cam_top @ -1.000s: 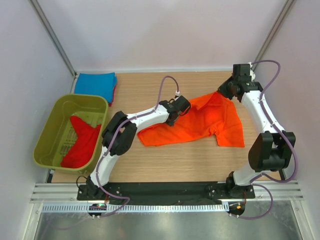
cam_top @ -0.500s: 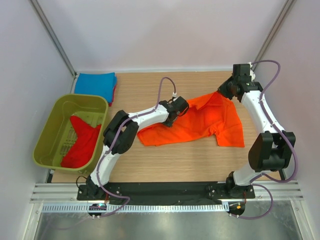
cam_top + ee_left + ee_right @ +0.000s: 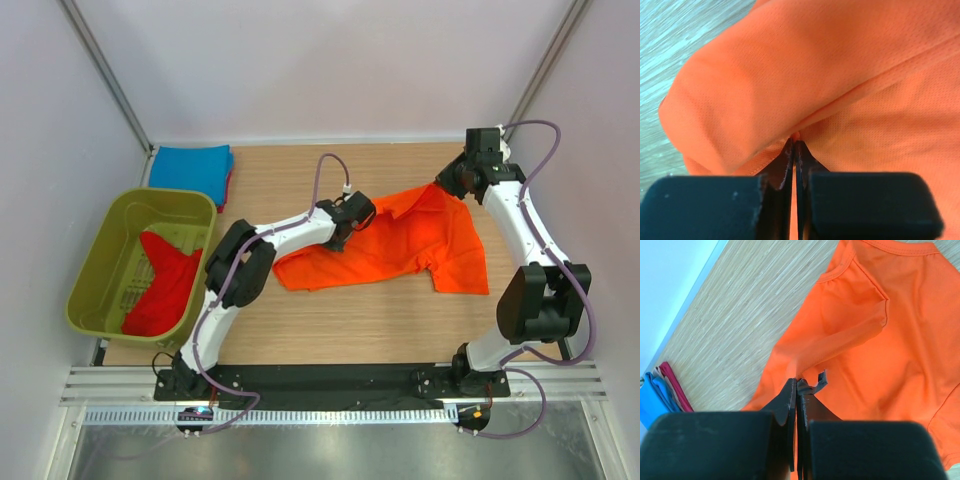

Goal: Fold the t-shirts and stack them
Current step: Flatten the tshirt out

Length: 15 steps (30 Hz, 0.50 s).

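Observation:
A bright orange t-shirt (image 3: 395,245) lies spread in the middle of the table, partly lifted at one point. My left gripper (image 3: 362,217) is shut on a fold of its cloth (image 3: 790,90) at the shirt's upper left. My right gripper (image 3: 449,181) is shut on the shirt's far edge (image 3: 850,340), pinching cloth and a small grey tag. A folded blue t-shirt (image 3: 192,168) lies at the back left on a red one; both also show in the right wrist view (image 3: 660,390). A red t-shirt (image 3: 165,280) lies in the tub.
An olive-green plastic tub (image 3: 110,230) stands at the left edge of the table. The wooden tabletop (image 3: 380,315) is bare in front of the orange shirt. White walls close in the back and sides.
My left gripper has lowered slightly and shut on the orange cloth. The right gripper has stayed put.

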Motion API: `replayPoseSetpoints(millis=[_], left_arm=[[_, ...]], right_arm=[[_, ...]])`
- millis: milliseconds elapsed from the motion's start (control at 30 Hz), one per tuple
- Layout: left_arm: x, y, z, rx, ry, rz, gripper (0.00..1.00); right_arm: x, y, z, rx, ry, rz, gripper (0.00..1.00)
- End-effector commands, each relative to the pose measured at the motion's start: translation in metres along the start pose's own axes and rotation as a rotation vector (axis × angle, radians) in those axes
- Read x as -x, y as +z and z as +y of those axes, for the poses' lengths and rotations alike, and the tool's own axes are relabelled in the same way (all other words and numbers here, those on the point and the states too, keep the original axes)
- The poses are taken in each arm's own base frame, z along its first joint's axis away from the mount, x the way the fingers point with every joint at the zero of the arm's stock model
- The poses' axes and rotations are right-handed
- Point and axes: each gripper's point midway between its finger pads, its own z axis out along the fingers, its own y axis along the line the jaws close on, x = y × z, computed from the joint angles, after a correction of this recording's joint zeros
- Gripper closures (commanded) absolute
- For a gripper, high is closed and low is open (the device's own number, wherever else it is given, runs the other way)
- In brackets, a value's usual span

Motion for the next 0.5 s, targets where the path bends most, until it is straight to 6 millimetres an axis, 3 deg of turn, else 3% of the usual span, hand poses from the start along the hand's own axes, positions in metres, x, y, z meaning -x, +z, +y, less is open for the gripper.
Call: replayPoseSetpoints(millis=[0,167,200,400,467], left_arm=[[0.015,-0.031,0.017,-0.001,-0.041,-0.046,1.00],[0.026,-0.073,0.038,0.010,-0.056,-0.080,1.00],[0.031,-0.086,0.045,0.010,-0.070,-0.102,1.00],[0.026,-0.134,0.068,-0.001,-0.100,-0.131,1.00],[0.025,-0.161,0.082,-0.004,-0.121,-0.173,1.00]], right_arm=[[0.010,-0.005,0.003,0.012,-0.005,-0.040,0.99],[0.014,-0.009,-0.001,-0.009,-0.013,-0.061,0.99],[0.025,-0.011,-0.011,-0.028,0.006,-0.083,0.99],[0.048,-0.023,-0.031,-0.065,0.047,-0.123,0.99],[0.058,-0.033,-0.035,-0.076,0.056,-0.139,0.99]])
